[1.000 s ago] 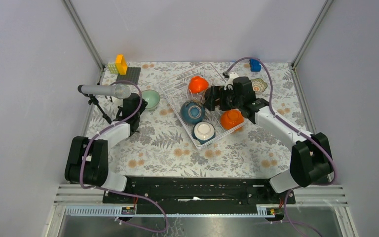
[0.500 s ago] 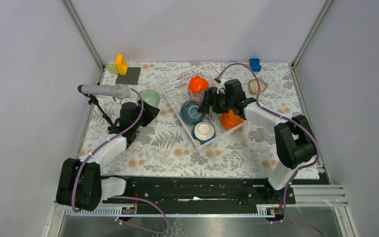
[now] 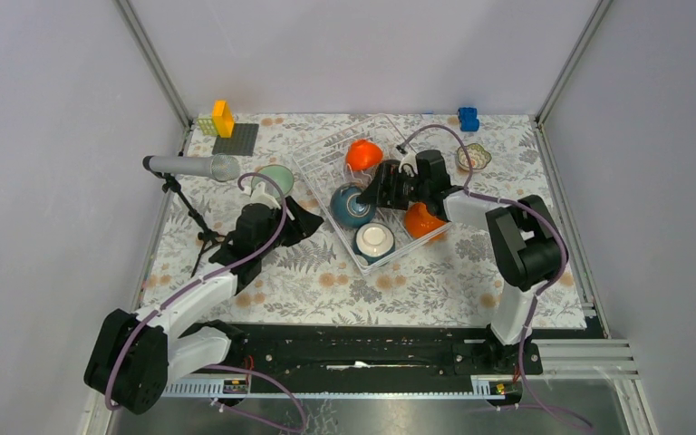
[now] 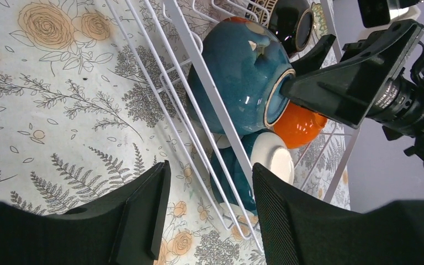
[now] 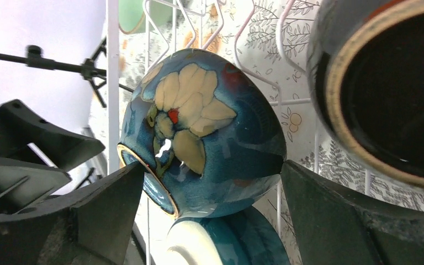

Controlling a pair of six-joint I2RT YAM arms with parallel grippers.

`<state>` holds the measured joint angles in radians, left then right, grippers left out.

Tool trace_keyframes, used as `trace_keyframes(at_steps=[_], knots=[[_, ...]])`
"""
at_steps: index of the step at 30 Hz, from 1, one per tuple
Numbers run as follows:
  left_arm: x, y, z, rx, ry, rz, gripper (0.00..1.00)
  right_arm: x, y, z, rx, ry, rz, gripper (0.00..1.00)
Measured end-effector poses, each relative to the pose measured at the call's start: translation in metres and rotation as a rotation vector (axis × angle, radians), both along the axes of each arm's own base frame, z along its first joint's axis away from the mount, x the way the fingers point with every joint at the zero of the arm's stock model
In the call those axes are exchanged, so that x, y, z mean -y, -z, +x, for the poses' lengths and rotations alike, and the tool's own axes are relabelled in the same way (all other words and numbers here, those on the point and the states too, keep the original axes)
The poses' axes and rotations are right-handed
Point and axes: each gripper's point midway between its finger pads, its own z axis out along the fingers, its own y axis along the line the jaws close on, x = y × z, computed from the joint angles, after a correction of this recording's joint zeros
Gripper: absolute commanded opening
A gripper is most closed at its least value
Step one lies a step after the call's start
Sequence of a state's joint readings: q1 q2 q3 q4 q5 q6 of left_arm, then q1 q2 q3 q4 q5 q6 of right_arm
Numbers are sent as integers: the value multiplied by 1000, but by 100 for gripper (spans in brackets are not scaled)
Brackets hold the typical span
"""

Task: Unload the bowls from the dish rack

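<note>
Top: rack mid-table, blue bowl inside. R gripper at bowl's 2 o'clock. L gripper at rack's 8, fingers apart, empty.
L wrist: white-rimmed bowl at 5 of blue.
R wrist: jaws wide, flanking blue bowl; dark bowl at 2.

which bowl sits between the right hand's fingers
The teal flowered bowl, tipped on its side; the open right hand straddles it, with the brown bowl outside.
</note>
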<state>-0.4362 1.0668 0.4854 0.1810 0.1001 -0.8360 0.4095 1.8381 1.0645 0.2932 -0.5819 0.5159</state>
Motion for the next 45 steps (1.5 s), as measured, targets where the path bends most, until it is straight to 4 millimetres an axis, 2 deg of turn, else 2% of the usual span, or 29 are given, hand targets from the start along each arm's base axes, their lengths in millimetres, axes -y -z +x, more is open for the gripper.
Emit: trace_keyframes(at_steps=[4, 10, 17, 23, 25, 28, 31, 34, 35, 37, 41, 45], knots=[[1, 2, -1, 8, 15, 19, 61, 0, 4, 5, -43, -6, 118, 99], [3, 2, -1, 29, 33, 44, 63, -5, 5, 9, -44, -23, 180, 100], [5, 12, 2, 29, 57, 83, 77, -4, 5, 11, -18, -25, 167, 98], [16, -3, 5, 89, 100, 101, 84, -4, 2, 7, 12, -19, 156, 89], [25, -12, 6, 116, 125, 101, 84, -5, 0, 6, 27, -18, 149, 85], [37, -23, 10, 147, 156, 106, 77, -5, -6, 1, 44, -12, 144, 80], [44, -28, 17, 163, 169, 120, 70, -7, -21, -6, 72, -21, 154, 72], [47, -31, 27, 175, 169, 144, 68, -9, -41, -9, 120, -36, 166, 68], [48, -32, 31, 179, 170, 156, 69, -9, -47, -10, 136, -41, 168, 67], [50, -34, 40, 189, 168, 180, 78, -9, -56, -12, 163, -47, 167, 71], [53, -35, 54, 203, 167, 235, 98, -3, -65, -12, 192, -17, 134, 88], [55, -31, 62, 200, 171, 292, 98, 6, -66, -5, 214, 38, 85, 85]])
